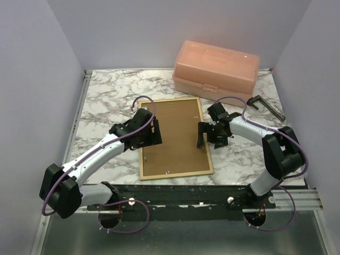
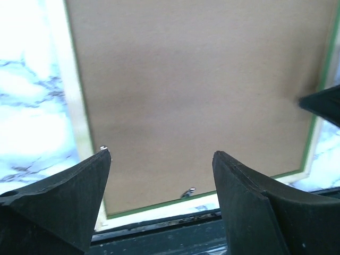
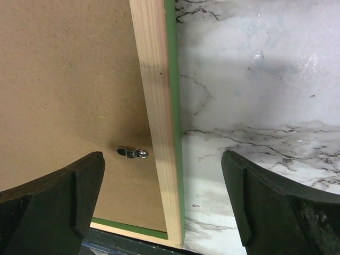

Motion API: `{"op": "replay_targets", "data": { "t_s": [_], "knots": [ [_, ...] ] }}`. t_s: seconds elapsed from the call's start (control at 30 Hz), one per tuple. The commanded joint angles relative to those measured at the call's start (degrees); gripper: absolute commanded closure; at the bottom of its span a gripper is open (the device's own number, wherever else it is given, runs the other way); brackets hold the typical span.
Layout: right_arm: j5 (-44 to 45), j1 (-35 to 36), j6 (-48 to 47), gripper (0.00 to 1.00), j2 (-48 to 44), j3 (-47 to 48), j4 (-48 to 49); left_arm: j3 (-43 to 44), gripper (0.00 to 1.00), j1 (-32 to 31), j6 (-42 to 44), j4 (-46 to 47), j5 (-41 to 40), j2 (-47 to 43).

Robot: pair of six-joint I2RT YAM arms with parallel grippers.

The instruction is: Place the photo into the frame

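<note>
Right gripper down, left gripper held higher, at the thin rectangular frame [image 1: 175, 175], pale wood back upward, green edge showing, flat on the white-and-grey marble table [image 1: 106, 95] near its front edge. Left gripper [image 1: 157, 132] above the frame's left rail, right gripper [image 1: 202, 136] at the right rail. Fingers of both spread wide in the wrist views, holding nothing. Brown hardboard backing panel [image 1: 178, 141] inside the frame, small metal clip [image 3: 132, 152] close beside the right rail. Large paper photo: not seen in any view; under the panel or elsewhere, cannot tell.

Judged step: securing or freeing the backing at the clips. To do well: work one clip at a time, steady the opposite rail with the other arm, press straight down so as not to slide the frame on the smooth marble. Keep the fingertip on the clip tab, not on the wood. Check for a flush panel all round first.

Around: peach translucent plastic box [image 1: 215, 66], lid shut, at the far side, close behind the frame; black L-shaped bar [image 1: 265, 106] far right, near the right arm. Neither in the way. Tight spot: front table edge just beside the frame's near rail.
</note>
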Motion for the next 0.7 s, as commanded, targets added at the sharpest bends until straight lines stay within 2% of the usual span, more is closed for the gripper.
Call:
{"op": "replay_targets", "data": {
  "t_s": [0.0,0.27,0.67],
  "knots": [
    [-1.4,0.3,1.9,0.02,0.5,-0.7,3.5,-3.3,0.20,1.6,-0.5,-6.9,-4.8,-2.7],
    [2.1,0.3,3.1,0.23,3.1,-1.2,4.2,-7.6,0.20,5.0,-1.7,-7.5,-6.0,-3.4],
    [6.6,3.4,2.8,0.38,3.1,-3.1,1.6,-9.8,0.20,10.9,-2.1,-7.3,-4.8,-1.1]
  ]
}}
